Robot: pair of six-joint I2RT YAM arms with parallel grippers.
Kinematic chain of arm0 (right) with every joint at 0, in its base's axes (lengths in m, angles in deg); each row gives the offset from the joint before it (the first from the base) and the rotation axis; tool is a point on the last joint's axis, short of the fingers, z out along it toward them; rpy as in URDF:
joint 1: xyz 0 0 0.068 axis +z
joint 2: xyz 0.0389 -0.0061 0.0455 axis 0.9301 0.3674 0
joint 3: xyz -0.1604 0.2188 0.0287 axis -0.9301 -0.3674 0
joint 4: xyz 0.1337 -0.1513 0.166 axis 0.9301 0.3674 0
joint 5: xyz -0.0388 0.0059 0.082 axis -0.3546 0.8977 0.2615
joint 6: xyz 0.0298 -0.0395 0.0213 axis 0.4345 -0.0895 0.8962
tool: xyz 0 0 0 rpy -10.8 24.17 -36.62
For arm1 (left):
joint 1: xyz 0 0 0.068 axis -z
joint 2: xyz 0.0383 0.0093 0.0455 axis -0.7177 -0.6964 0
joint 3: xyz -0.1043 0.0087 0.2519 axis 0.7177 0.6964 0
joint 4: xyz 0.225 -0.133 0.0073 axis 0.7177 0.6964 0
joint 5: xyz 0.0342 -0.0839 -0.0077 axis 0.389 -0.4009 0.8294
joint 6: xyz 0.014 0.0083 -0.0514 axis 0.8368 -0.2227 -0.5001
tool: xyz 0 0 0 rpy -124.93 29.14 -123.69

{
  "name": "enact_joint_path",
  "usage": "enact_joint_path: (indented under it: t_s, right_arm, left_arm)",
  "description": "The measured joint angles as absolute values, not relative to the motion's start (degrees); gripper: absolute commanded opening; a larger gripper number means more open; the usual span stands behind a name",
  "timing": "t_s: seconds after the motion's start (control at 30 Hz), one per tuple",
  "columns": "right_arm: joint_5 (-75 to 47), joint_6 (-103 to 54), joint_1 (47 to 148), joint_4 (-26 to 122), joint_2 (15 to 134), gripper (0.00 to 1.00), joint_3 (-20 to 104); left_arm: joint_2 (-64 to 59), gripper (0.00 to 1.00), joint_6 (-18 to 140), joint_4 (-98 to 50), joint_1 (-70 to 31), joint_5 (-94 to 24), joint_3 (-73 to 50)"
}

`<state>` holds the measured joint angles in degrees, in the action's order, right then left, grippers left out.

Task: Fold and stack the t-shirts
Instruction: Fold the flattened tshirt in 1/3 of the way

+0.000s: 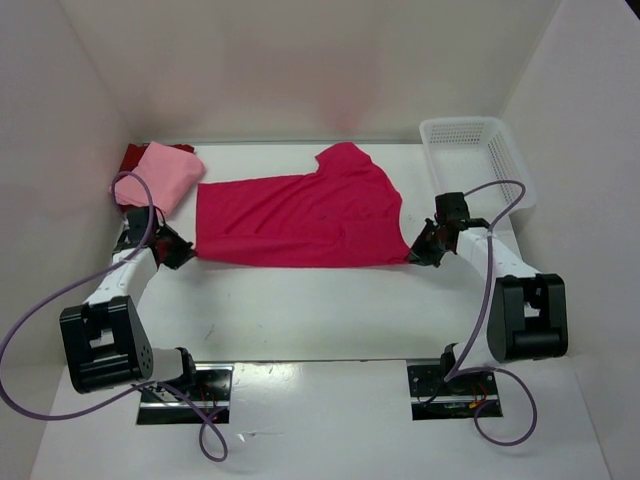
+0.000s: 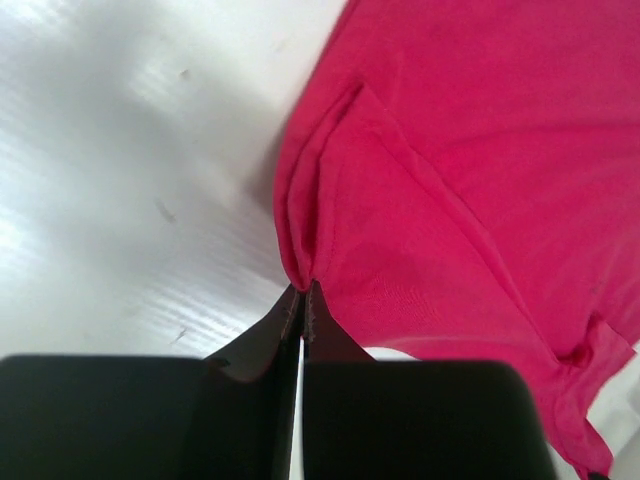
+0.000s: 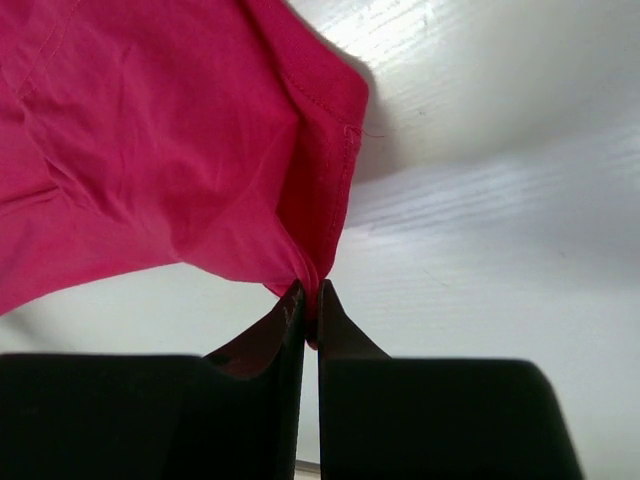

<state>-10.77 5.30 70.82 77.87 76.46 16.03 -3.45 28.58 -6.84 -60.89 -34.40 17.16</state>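
White table (image 1: 300,310), magenta shirt (image 1: 300,220) spread flat, basket (image 1: 503,168) far right

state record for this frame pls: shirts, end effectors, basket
magenta t-shirt: spread across the table centre
left end effector: shut on its near-left corner
right end effector: shut on its near-right corner
light pink t-shirt: folded, far left, lying on the dark red one
dark red t-shirt: underneath, only its edges showing
basket: white mesh, far right
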Motion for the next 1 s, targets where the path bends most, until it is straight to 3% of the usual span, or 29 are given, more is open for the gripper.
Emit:
enact_joint_path:
  t_s: [0.17, 0.27, 0.33, 0.43, 0.47, 0.5, 0.6, 0.67, 0.7, 0.73, 0.77, 0.87, 1.0]
  right_arm:
    - [-12.2, 5.3, 70.8, 81.7, 73.6, 0.12, 16.0]
    - [-12.6, 5.5, 70.8, 84.4, 70.6, 0.21, 16.0]
    - [-12.7, 5.7, 70.8, 86.2, 68.0, 0.36, 16.0]
    - [-13.1, 5.6, 70.8, 88.2, 64.8, 0.45, 16.1]
    - [-13.1, 5.7, 70.8, 89.1, 64.0, 0.49, 16.2]
    - [-13.2, 5.6, 70.8, 89.5, 63.4, 0.52, 16.2]
    - [-13.7, 5.3, 70.8, 91.8, 62.3, 0.54, 17.0]
    - [-13.9, 4.8, 70.8, 92.7, 62.1, 0.37, 18.2]
    - [-13.8, 4.4, 70.8, 92.6, 62.1, 0.17, 18.8]
    - [-13.3, 4.2, 71.2, 92.2, 62.1, 0.06, 19.2]
    - [-13.0, 4.3, 71.5, 91.5, 62.1, 0.0, 19.4]
    - [-12.3, 5.9, 75.7, 88.8, 64.6, 0.0, 19.5]
    - [-11.6, 7.5, 83.7, 82.4, 74.5, 0.0, 21.2]
  left_arm:
    - [-3.0, 0.05, 29.0, -2.9, -61.0, -32.1, 17.7]
    - [-1.2, 0.15, 29.0, -0.9, -61.0, -31.5, 18.9]
    - [0.9, 0.21, 28.8, 0.7, -61.0, -31.4, 19.4]
    - [3.5, 0.53, 28.8, 2.3, -61.0, -31.1, 19.5]
    - [4.1, 0.69, 29.0, 2.8, -61.0, -31.0, 19.3]
    - [4.6, 0.99, 28.9, 3.5, -61.0, -30.8, 19.1]
    - [5.2, 1.0, 29.0, 5.1, -61.0, -30.2, 17.7]
    - [5.2, 1.0, 29.7, 5.6, -61.0, -30.0, 16.2]
    - [5.2, 0.9, 30.3, 5.4, -61.0, -30.4, 15.6]
    - [5.2, 0.68, 30.4, 4.8, -61.0, -30.9, 15.0]
    - [5.2, 0.58, 30.5, 3.8, -60.7, -31.7, 14.6]
    - [4.7, 0.42, 30.8, 0.2, -57.2, -32.8, 14.3]
    - [0.8, 0.4, 29.5, -4.3, -44.8, -32.7, 14.7]
